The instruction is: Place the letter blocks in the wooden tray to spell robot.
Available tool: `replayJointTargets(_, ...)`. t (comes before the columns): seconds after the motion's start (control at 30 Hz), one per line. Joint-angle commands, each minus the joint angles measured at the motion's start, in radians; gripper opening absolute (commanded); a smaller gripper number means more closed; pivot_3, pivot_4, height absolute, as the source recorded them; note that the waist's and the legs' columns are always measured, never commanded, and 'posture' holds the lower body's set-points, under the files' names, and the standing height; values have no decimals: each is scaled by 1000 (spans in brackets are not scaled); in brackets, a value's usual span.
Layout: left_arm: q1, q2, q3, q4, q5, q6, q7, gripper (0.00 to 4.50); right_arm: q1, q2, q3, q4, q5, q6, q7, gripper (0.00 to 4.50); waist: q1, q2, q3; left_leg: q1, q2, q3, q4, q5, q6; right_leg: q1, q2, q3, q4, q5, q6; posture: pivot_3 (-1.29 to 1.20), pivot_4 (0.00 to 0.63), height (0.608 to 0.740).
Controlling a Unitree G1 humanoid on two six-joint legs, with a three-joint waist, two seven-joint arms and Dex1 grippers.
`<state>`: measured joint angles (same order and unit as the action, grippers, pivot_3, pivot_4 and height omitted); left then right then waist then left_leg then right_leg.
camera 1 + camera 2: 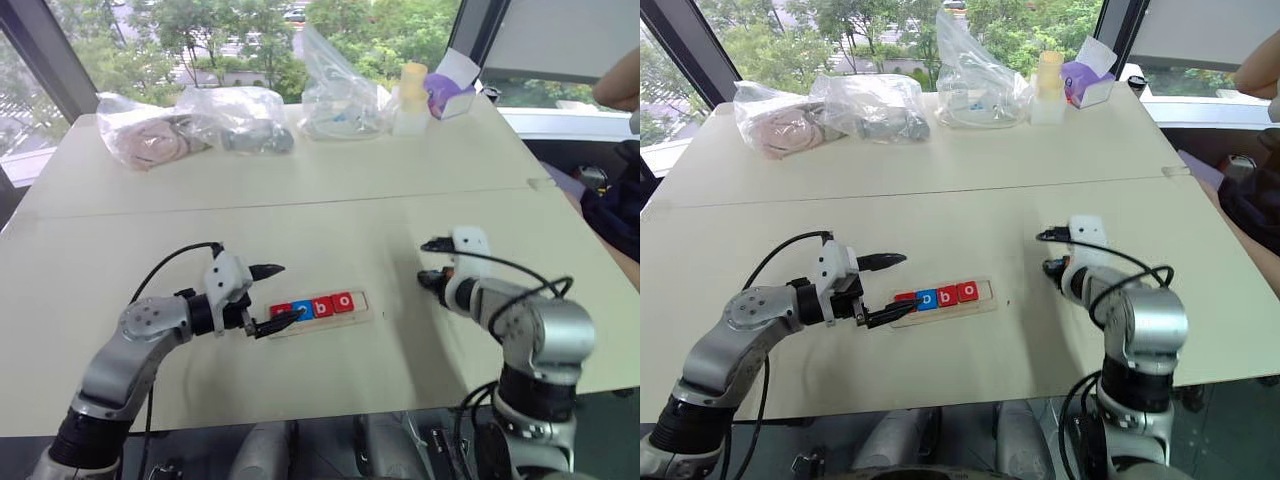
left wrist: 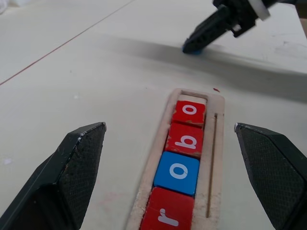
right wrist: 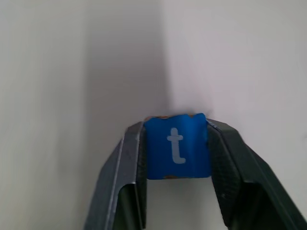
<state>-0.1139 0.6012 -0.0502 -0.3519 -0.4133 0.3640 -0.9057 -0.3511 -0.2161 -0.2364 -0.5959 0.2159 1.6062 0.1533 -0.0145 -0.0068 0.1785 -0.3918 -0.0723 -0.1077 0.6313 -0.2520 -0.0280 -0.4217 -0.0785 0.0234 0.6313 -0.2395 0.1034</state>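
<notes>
The wooden tray [image 1: 364, 312] lies at the table's front middle. In its slot sit four letter blocks: red r [image 2: 168, 215], blue o [image 2: 177, 172], red b [image 2: 186, 140] and red o [image 2: 189, 113], with one bare space at the tray's right end. My left gripper [image 1: 277, 296] is open, its fingers straddling the tray's left end. To the right of the tray, above the table, my right gripper [image 1: 432, 262] is shut on a blue t block [image 3: 176, 146].
Clear plastic bags [image 1: 240, 118] with items line the table's far edge, beside a pale bottle [image 1: 410, 98] and a purple box [image 1: 445, 95]. A person's arm [image 1: 620, 85] shows at the far right. A seam [image 1: 300, 205] crosses the tabletop.
</notes>
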Motion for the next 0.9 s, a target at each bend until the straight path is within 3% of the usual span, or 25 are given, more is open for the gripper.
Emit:
replayJointTargets(0.03, -22, -3, -8, -1, -4, -15, -14, 4500, 39, 32, 18, -97, 86, 8, -41, 1170, -2, 0, 0, 0, 0, 0, 0, 0, 0, 0, 0, 0, 0, 0, 0, 0, 150, 740)
replayJointTargets(0.23, -41, -5, -16, 11, -2, -15, -24, 4500, 42, 79, 13, -84, 174, 8, -140, 1170, -3, 0, 0, 0, 0, 0, 1, 0, 0, 0, 1, 0, 0, 0, 0, 0, 150, 740)
replayJointTargets(0.4, -37, 6, -5, 10, -6, -15, -34, 4500, 5, 24, 13, -62, 275, 8, -166, 3569, -3, 0, 0, 0, 0, 0, 0, 0, 0, 0, 0, 0, 0, 0, 0, 0, 150, 740)
replayJointTargets(0.43, -36, 6, -3, 9, -7, -14, -35, 4500, -5, 9, 9, -56, 292, 8, -169, 4233, -3, 0, 0, 0, 0, 0, 1, 0, 0, 0, 0, 0, 0, 0, 0, 0, 150, 740)
replayJointTargets(0.5, -33, 11, 0, 4, -12, -7, -39, 4500, -31, -62, 12, -29, 336, 8, -152, 4458, -2, 0, 0, 0, 0, 0, 1, 0, 0, 0, 0, 0, 0, 0, 0, 0, 150, 740)
replayJointTargets(0.63, -32, 14, 1, 6, -14, -8, -43, 4500, -91, -431, 133, 0, 415, -65, 158, 4458, 1, 3, 2, -1, -1, 1, 1, 0, 0, 1, 0, -1, -1, 0, 0, 0, 150, 740)
replayJointTargets(0.73, -39, 4, -6, 16, -6, -19, -38, 4500, -23, -721, 271, 95, 324, -474, 531, 4458, 1, 2, 1, -1, 0, 0, 1, 0, 1, 3, 0, -4, -3, -1, 2, 0, 150, 740)
replayJointTargets(0.9, -47, -8, -10, 22, 1, -27, -29, 4500, -18, -849, 414, 331, 159, -932, 834, 4458, -6, 0, 2, 1, 0, 2, 1, -1, 2, 4, -1, -2, -4, -2, 3, 0, 150, 740)
